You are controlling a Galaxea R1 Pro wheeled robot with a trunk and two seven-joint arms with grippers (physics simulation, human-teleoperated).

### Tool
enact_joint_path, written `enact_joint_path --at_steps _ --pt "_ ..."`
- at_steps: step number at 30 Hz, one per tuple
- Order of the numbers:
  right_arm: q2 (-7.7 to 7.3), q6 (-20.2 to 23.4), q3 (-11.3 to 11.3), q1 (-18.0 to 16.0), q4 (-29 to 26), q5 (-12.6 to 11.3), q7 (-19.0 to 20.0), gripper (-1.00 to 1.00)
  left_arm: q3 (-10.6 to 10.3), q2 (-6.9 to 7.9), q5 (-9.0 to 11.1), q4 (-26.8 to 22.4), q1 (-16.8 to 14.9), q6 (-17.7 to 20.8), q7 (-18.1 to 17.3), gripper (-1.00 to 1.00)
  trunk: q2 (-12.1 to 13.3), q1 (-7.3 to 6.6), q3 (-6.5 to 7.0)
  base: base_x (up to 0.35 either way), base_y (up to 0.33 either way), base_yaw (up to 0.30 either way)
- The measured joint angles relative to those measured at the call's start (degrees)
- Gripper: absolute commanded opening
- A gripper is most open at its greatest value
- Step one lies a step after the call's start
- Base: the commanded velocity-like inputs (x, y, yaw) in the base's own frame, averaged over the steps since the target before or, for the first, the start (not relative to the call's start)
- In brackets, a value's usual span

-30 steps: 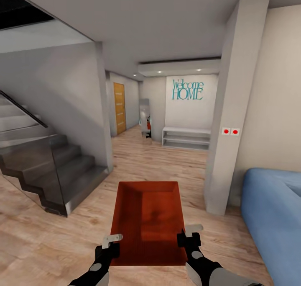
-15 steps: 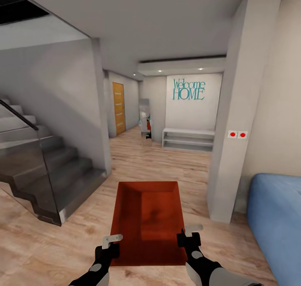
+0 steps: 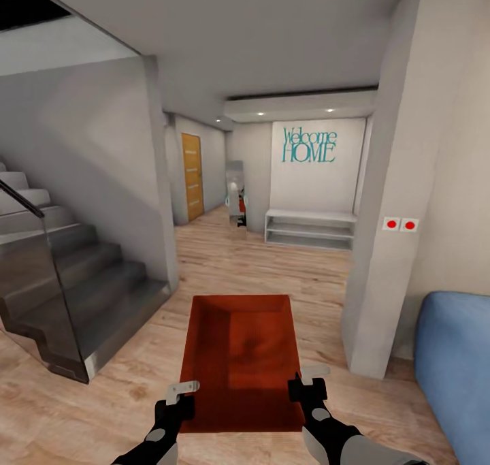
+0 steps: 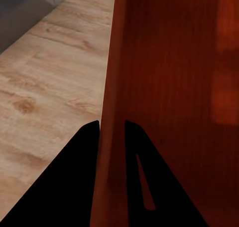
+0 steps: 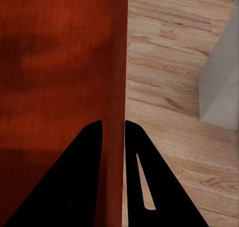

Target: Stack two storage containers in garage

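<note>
container [image 3: 241, 356] near wall hidden, prob both grippers clamped

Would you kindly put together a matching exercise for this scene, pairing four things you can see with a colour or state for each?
Things:
1. storage container
2. sofa
3. door
4. left gripper

Colour or state:
A. blue
B. shut on the container's side wall
C. red-orange, open-topped
D. orange-brown wood, closed

Right pairs: 1-C, 2-A, 3-D, 4-B. The right gripper pinches the opposite wall in the same way.
</note>
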Motion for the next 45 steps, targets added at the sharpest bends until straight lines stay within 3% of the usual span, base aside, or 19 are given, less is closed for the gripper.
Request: enact_joint_path --at_steps 45 --pt "0.09 -0.1 0.0 0.0 0.0 0.0 -0.2 -1.00 0.0 0.09 -0.2 -0.1 0.0 0.0 0.0 -1.00 0.0 0.00 0.00 0.322 0.000 0.000"
